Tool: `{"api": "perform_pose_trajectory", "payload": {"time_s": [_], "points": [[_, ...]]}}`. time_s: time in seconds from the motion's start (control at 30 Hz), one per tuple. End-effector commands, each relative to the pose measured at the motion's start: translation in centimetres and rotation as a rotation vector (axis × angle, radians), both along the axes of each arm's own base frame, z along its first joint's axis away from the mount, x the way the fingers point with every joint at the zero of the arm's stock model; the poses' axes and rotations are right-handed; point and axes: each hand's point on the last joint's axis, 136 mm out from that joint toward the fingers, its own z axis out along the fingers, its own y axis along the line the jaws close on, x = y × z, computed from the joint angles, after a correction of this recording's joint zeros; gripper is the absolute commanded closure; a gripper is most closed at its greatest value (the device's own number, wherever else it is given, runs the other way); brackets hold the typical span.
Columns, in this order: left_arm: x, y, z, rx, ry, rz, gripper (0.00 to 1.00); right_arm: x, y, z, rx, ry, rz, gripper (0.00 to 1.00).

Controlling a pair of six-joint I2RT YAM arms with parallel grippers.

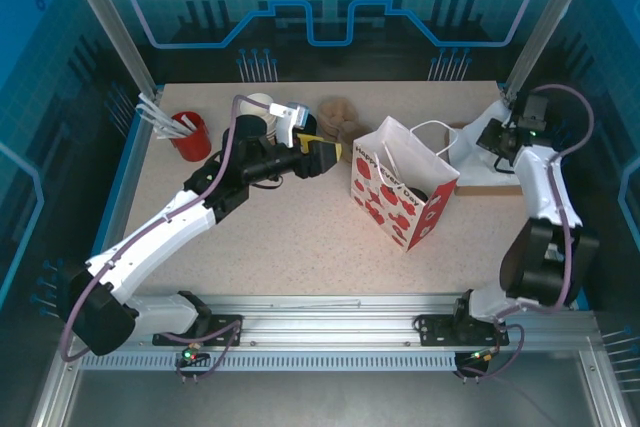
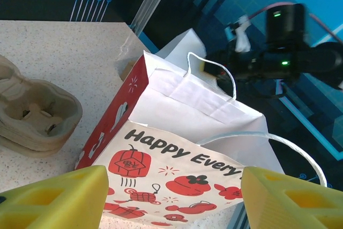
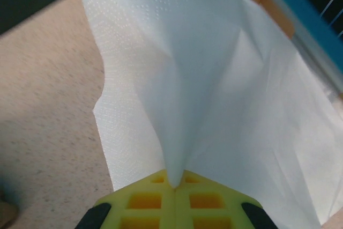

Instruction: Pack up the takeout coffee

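The festive-print paper bag (image 1: pixel 395 187) stands open in the middle of the table, and its "Happy Every" face (image 2: pixel 177 159) is close in the left wrist view. Low inside its mouth lies a dark round shape (image 1: pixel 417 193), seemingly the black lid of the takeout coffee; the cup itself is hidden. My left gripper (image 1: pixel 328 153) hovers just left of the bag, open, its yellow fingers (image 2: pixel 59 199) wide apart with nothing between them. At the back right my right gripper (image 1: pixel 487 140) is shut on a white napkin (image 3: pixel 214 79), pinched into a peak at the fingertips (image 3: pixel 174 183).
A red cup (image 1: pixel 190 135) with white sticks stands at the back left. Beside it is a stack of white paper cups (image 1: pixel 258 112). Brown pulp cup carriers (image 1: pixel 340 117) sit behind the left gripper. More napkins lie on a brown board (image 1: pixel 495 185) at the right.
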Motion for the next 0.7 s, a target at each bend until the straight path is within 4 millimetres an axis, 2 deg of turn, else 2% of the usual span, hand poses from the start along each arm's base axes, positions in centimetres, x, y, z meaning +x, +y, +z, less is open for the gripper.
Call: {"api": "perform_pose_trajectory", "payload": {"time_s": [0.0, 0.13, 0.3, 0.5, 0.67], "points": [[0.0, -0.5, 0.2, -0.021, 0.001, -0.027, 0.32, -1.1, 0.9, 5.0, -0.111, -0.121, 0.026, 0.99], [0.2, -0.5, 0.2, -0.021, -0.001, -0.024, 0.32, -2.8, 3.2, 11.0, -0.223, -0.227, 0.097, 0.99], [0.3, -0.7, 1.3, -0.024, -0.033, -0.027, 0.32, -5.4, 7.4, 19.1, -0.353, -0.377, 0.226, 1.0], [0.3, -1.0, 3.5, -0.036, -0.097, -0.05, 0.32, -8.5, 12.0, 25.9, -0.387, -0.525, 0.372, 1.0], [0.3, -1.2, 5.5, -0.002, -0.215, -0.076, 0.31, -11.0, 16.9, 29.9, -0.323, -0.626, 0.569, 1.0]]}}
